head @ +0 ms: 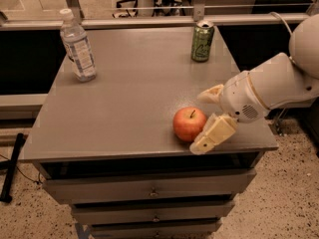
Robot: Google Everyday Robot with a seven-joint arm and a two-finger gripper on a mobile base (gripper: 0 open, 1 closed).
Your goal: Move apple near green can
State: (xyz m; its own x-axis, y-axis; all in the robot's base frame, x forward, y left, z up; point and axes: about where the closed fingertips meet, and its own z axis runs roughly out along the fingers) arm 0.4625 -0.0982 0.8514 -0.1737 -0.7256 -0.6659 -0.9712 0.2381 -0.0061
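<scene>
Cream tool [197, 122] wide open, beside apple [187, 124] nr table [129, 83] corner; nothing gripped.

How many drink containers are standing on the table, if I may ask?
2: the water bottle at the far left corner and the green can at the far right. The open hand is beside the apple near the front edge.

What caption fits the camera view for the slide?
Open gripper beside the red apple near the drawer cabinet's front edge; green can stands at the back, water bottle back-left.
</scene>
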